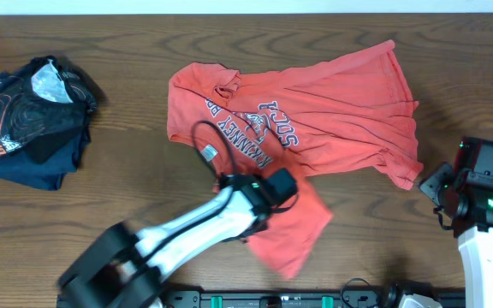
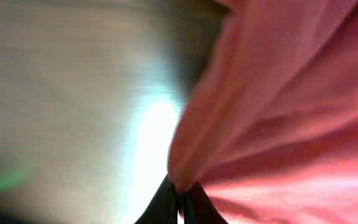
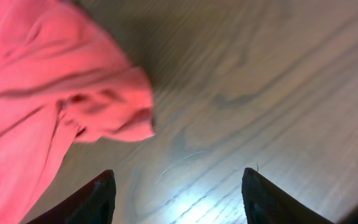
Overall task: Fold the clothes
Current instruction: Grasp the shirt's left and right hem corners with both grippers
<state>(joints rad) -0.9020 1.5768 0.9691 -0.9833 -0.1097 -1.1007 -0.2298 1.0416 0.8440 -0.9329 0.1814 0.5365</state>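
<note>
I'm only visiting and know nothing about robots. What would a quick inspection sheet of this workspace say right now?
Surface: wooden table, with bare wood showing around the cloth.
Job's things: coral T-shirt, spread out but crumpled, lettering showing, one flap reaching toward the near edge.
Clutter: dark swirl-printed garment, bunched at the picture's left, apart from the shirt.
Tools: left tool shut on T-shirt fabric. Right tool open over bare wood beside the shirt's edge, holding nothing.
Cables: black cable looping over the shirt near the left tool.
Surroundings: pale strip beyond the table's far edge; nothing else seen.
</note>
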